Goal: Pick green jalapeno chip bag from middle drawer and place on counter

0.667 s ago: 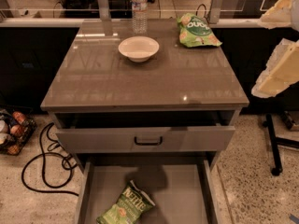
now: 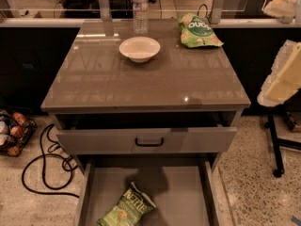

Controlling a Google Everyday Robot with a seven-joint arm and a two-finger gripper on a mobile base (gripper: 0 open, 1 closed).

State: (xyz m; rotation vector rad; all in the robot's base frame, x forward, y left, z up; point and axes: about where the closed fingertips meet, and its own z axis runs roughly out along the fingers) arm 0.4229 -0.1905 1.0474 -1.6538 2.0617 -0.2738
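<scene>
The arm shows only as pale, cream-coloured shapes at the right edge, well off to the side of the cabinet. One piece (image 2: 284, 1) sits in the top corner. Below it a larger slanted block, which seems to be the gripper (image 2: 283, 79), hangs well above the height of the counter (image 2: 141, 86), beyond its right edge and touching nothing. The gripper is open.

The green jalapeno chip bag (image 2: 126, 212) lies flat on the floor of the pulled-out middle drawer (image 2: 183, 192), in the front-left part, close to the left wall. Its long axis runs diagonally, with the end bearing the white lettering pointing toward the back right and the other end toward the front left (that end reaches the bottom edge of the view).

Above it the upper drawer (image 2: 94, 142) with a black handle (image 2: 149, 142) stands slightly open. On the counter are a white bowl (image 2: 139, 48), a water bottle (image 2: 140, 6) behind it, and a paler green bag (image 2: 198, 32) at the back right. Black cables (image 2: 40, 166) lie on the floor at the left.
</scene>
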